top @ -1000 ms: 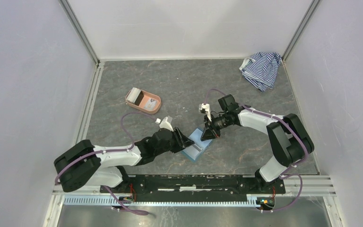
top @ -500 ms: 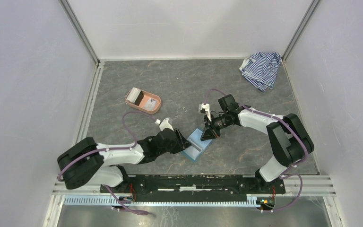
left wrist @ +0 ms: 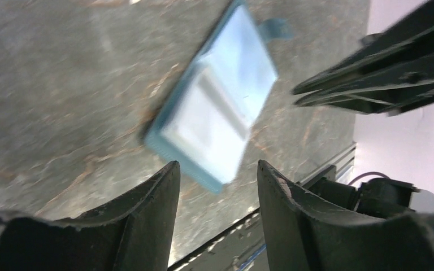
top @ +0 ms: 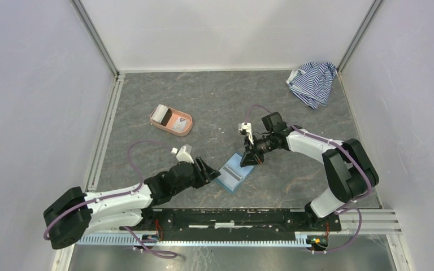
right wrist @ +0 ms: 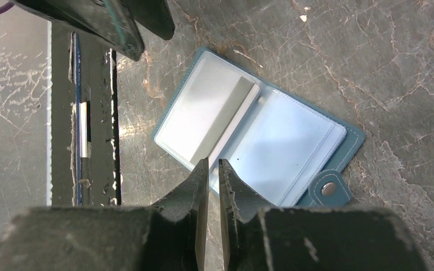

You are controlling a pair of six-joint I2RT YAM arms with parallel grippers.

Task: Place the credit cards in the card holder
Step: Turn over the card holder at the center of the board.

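Observation:
The teal card holder lies open on the grey table, lighter blue inside, snap tab at its far corner. A whitish-grey credit card sits in its left half, one edge showing near the spine. My left gripper stands open just left of the card holder, nothing between its fingers. My right gripper is shut, its tips over the holder's spine edge and only a thin slit between them. Another whitish card lies in the pink tray.
The salmon-pink oval tray stands at the left of mid table. A blue-and-white striped cloth is bunched in the far right corner. The black base rail runs along the near edge, close to the card holder.
My left arm has drawn back to the lower left, away from the card holder, and its jaws have widened. The right arm has stayed where it was.

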